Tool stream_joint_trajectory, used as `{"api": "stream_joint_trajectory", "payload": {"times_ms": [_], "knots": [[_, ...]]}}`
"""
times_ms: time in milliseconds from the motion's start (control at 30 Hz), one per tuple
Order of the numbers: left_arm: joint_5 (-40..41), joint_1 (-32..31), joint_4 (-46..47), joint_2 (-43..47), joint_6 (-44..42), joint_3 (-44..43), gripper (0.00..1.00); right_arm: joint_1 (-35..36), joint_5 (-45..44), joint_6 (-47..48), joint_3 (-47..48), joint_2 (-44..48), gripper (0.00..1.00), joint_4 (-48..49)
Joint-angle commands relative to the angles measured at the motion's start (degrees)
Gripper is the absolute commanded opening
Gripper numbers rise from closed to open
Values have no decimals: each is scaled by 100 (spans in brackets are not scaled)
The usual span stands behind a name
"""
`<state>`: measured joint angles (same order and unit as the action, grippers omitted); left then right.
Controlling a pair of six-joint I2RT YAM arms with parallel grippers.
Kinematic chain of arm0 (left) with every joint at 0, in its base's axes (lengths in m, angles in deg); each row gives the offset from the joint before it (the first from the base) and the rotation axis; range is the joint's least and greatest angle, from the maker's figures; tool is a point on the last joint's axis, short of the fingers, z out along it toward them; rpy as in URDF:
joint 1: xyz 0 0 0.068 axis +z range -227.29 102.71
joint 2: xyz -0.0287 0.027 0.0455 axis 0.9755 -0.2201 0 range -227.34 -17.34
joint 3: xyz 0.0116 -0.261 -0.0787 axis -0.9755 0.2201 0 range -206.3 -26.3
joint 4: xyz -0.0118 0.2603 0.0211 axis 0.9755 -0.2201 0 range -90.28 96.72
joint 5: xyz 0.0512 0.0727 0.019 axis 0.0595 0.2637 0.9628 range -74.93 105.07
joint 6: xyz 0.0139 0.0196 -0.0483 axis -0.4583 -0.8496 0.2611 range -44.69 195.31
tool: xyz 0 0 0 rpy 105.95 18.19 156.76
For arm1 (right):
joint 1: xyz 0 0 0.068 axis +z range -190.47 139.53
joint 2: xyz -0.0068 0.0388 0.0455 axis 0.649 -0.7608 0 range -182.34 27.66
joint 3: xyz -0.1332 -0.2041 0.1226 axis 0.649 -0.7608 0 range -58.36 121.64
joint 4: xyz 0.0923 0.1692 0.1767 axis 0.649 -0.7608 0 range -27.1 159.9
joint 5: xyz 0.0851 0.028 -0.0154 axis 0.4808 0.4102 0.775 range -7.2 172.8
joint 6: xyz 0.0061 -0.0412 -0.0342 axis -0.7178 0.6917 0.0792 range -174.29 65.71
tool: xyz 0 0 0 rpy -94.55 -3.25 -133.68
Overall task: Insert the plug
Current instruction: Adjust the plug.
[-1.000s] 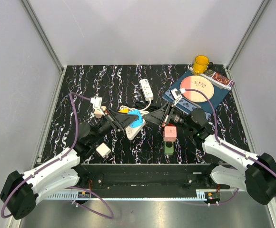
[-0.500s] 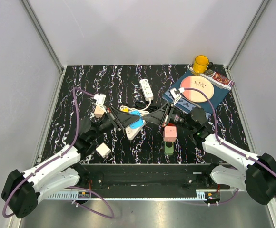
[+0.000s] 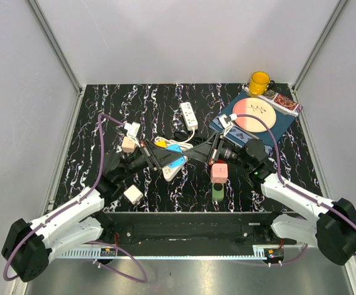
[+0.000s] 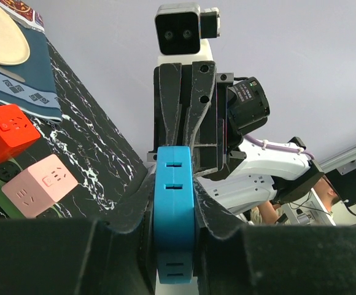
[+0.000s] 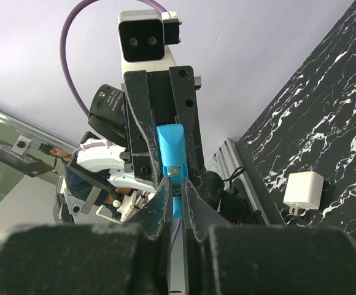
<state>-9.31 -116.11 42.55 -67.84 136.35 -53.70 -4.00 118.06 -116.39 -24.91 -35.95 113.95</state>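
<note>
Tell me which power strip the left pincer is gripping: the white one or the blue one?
The blue power strip, clamped in the left pincer; the white power strip lies ungripped farther back on the table.

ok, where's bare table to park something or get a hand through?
Best: the back-left corner, between the left wall and the white power strip. Also the back edge between that strip and the blue mat. Crowded: the centre, where both arms meet at the blue power strip, with the pink cube and white adapter nearer the front.
</note>
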Motion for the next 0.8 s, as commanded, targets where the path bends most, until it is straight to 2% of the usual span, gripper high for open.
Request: {"api": "stream_joint_trajectory", "payload": {"times_ms": [0, 133, 300, 700, 767], "knots": [[-76, 33, 178, 172, -30, -213, 22, -70, 33, 102, 170, 60, 0, 200], [-67, 68, 187, 216, -4, -187, 27, -79, 51, 102, 153, 60, 0, 183], [-14, 104, 240, 277, 40, -126, 28, -78, 51, 111, 162, 51, 0, 174], [-102, 104, 380, 146, 136, -126, 25, -87, 103, 146, 197, 7, 0, 148], [-119, 112, 503, 111, 172, -108, 21, -78, 121, 146, 205, -2, 0, 139]]}}
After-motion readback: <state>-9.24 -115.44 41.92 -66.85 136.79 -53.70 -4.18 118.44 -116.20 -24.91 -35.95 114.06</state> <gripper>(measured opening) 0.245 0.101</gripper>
